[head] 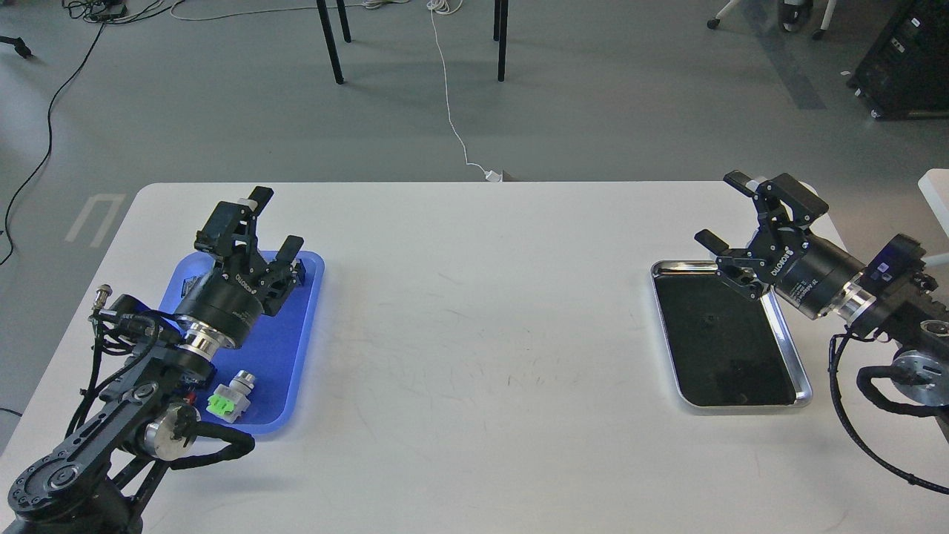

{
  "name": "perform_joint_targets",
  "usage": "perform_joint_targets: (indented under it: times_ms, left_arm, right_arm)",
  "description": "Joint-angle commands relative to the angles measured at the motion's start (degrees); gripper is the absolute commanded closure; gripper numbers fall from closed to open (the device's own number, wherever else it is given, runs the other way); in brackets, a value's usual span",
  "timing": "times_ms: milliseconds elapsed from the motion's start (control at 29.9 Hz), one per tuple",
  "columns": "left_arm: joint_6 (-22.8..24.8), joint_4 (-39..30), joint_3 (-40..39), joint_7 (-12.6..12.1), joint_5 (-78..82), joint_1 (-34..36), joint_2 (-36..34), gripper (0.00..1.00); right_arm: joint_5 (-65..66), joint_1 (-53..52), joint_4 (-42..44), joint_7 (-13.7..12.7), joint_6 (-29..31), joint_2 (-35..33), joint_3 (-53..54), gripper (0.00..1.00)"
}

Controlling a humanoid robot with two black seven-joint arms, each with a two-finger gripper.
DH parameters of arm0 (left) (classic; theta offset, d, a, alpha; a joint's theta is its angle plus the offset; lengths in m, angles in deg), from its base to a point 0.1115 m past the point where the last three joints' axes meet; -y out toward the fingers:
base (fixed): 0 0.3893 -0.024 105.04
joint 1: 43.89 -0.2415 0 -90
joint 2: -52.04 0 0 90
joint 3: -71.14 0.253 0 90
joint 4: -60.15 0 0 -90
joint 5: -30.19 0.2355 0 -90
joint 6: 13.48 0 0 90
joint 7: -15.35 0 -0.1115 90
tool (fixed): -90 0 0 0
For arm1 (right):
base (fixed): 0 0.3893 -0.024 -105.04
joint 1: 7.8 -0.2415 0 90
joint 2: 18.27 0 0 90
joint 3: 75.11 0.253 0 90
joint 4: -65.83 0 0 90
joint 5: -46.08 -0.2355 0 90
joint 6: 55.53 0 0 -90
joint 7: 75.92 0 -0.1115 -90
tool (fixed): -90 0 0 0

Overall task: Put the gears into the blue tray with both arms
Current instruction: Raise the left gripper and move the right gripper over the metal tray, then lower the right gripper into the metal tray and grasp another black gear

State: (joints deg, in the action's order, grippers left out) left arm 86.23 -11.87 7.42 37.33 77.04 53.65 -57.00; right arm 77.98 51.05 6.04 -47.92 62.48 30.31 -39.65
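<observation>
Nearest the camera, at the lower left, a green push-button switch (233, 399) lies in the near end of the blue tray (300, 348), close to the tray's front rim and just beside the left arm's wrist. The tray sits on the left part of the white table (474, 334), and the left gripper (276, 222) hangs over its far half with its jaws apart and nothing between them. On the other side, the silver metal tray (804, 386) with its black inside lies near the right edge of the table; a small speck shows on the dark floor of that tray, too faint to name. The right gripper (730, 211) hovers over the far end of the silver tray, jaws spread wide and empty. No gears can be made out with certainty anywhere in this view: black wheels that small would be lost against the black tray floor, or hidden under the left gripper in the blue tray, so where they lie cannot be told. As a judgement, such gears should be light, stiff and smooth, apt to roll or skid when nudged, and hard to lift off a flat surface; the surest hold would be across the rim, fingertips pinching opposite edges, with a narrow opening and a gentle squeeze so that the piece does not spring out. Beyond the table, a white cable (452, 126) trails across the grey floor.
</observation>
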Motion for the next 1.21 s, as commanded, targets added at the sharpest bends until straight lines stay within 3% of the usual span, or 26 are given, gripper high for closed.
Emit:
perform_joint_targets:
  times_ms: [0,268,469,837,1172]
  left_arm:
    - [0.2,0.0,-0.4,-0.1,-0.4,-0.5,0.2,0.02]
    - [0.2,-0.2,-1.1,0.3,-0.5,-1.5,0.5,0.02]
    - [0.2,-0.4,-1.4,0.4,-0.5,-2.0,0.5,0.02]
    - [0.2,-0.8,-1.6,0.3,-0.5,-2.4,1.4,0.02]
    - [0.1,-0.8,-1.6,0.2,-0.4,-2.4,2.4,0.02]
  right_arm:
    - [13.5,-5.8,-0.6,0.0,0.0,-3.1,-2.5,0.01]
    - [51.2,-26.2,-0.7,0.0,0.0,-5.8,-26.3,0.01]
    - [69.2,-33.2,0.5,0.0,0.0,-3.3,-37.4,0.01]
    - [72.0,-32.1,8.3,0.0,0.0,5.2,-39.8,0.05]
    - [72.1,-32.0,11.4,0.0,0.0,5.7,-42.8,0.07]
